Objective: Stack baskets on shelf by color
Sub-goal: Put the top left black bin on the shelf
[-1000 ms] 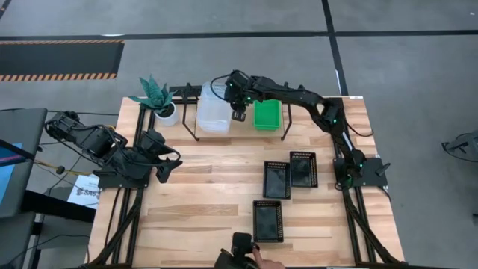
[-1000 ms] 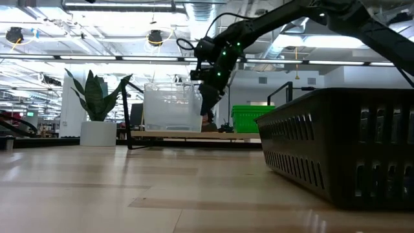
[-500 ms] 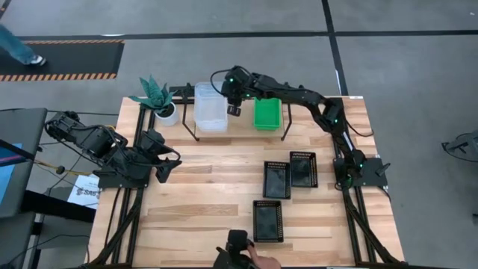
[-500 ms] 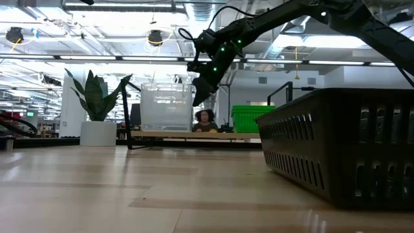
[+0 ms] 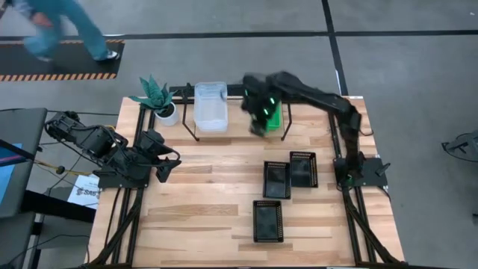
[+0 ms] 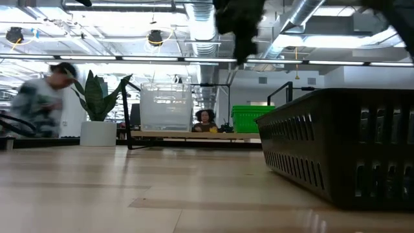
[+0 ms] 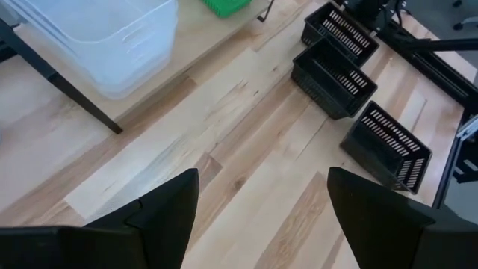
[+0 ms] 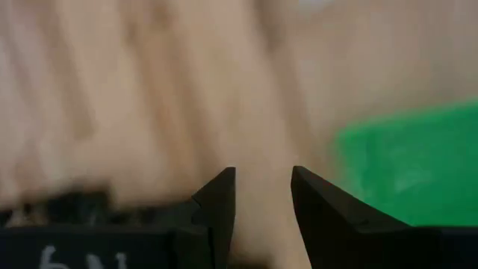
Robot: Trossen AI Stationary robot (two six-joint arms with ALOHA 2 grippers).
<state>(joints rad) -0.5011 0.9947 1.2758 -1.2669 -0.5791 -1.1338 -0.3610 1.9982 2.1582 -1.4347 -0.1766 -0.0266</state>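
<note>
The clear baskets (image 5: 210, 106) sit stacked on the shelf (image 5: 239, 112), whose plank top spans the far side of the table. The green baskets (image 5: 273, 112) rest on the same plank further right. Three black baskets (image 5: 276, 179) (image 5: 303, 169) (image 5: 268, 221) lie on the tabletop. My right gripper (image 5: 259, 123) hovers high over the green baskets' near left corner, open, with nothing between its fingers (image 8: 263, 196). My left gripper (image 5: 166, 166) waits open at the table's left (image 7: 263, 202).
A potted plant (image 5: 155, 97) stands at the shelf's left end. In the low view, the nearest black basket (image 6: 343, 145) fills the right side. Bare tabletop (image 5: 209, 194) lies between the left arm and the black baskets. A person (image 5: 67, 26) walks beyond the far edge.
My right gripper has come away from the right side of the clear baskets, risen, and swung toward the table's right until it hangs over the green baskets. The clear stack has settled a little to the left on the shelf. A person has walked into the background.
</note>
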